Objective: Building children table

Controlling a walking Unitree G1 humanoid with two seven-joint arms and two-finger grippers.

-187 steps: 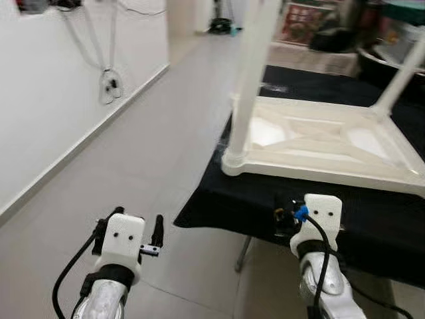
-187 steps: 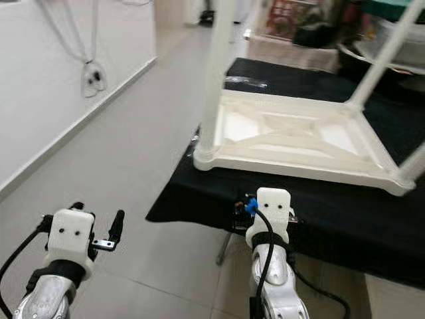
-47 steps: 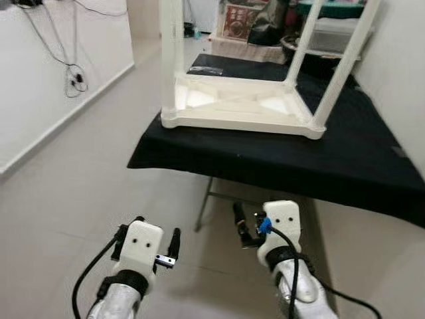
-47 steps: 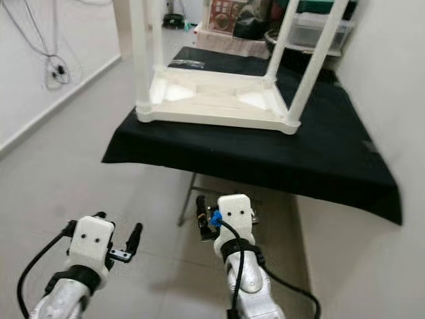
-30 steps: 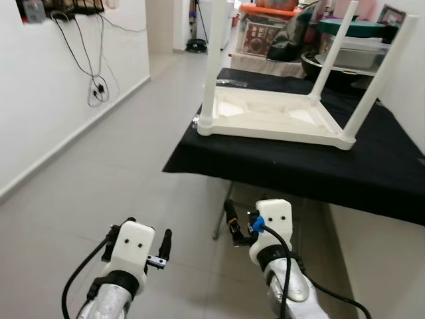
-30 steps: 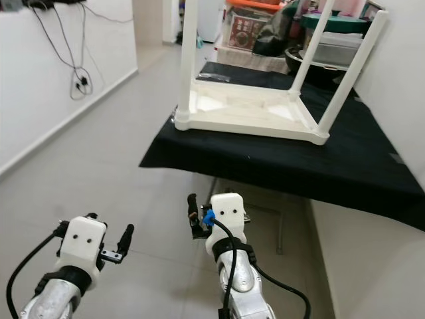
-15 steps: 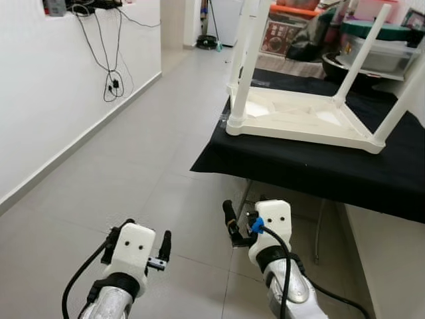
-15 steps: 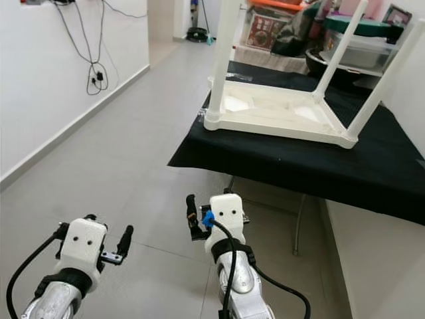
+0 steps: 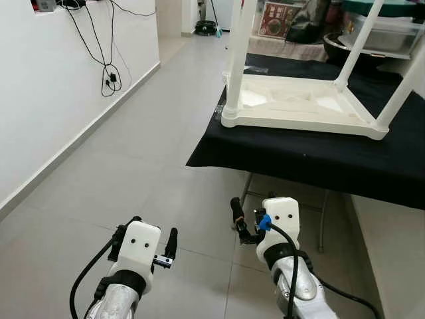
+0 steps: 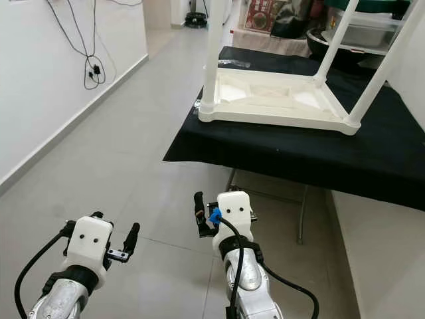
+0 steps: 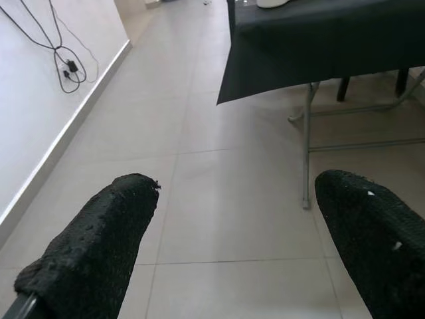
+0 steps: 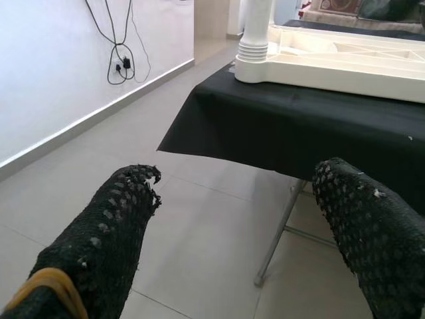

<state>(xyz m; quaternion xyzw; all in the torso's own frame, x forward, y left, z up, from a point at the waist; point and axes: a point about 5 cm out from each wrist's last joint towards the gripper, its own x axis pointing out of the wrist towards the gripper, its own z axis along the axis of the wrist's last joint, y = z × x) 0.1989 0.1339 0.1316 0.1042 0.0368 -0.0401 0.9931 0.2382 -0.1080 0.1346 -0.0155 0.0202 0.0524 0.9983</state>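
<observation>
Children's table (image 9: 302, 109), white plastic, lies upside down on the black-draped folding table (image 9: 319, 163) ahead of you and to the right, its top flat against the cloth and its legs pointing upward. The near-left leg (image 9: 237, 60) stands upright at the corner closest to you, and from the right wrist view you can see its ribbed base seated in the corner socket (image 12: 255, 56). Your left gripper (image 9: 146, 234) hangs low over the grey tiled floor (image 9: 133, 159), well apart from the table; its two black fingers (image 11: 93, 246) are spread wide with nothing between them but bare tile. Your right gripper (image 9: 255, 214) is also held low, nearer the draped table's front edge but short of it, and its fingers (image 12: 109, 232) are likewise spread wide and hold nothing. Neither gripper touches the white table or the cloth. Looking along the right fingers, you face the overhanging black cloth and one grey metal leg (image 12: 275, 229) of the folding table beneath it. To your left, black cables (image 9: 106, 63) hang down the white wall.
</observation>
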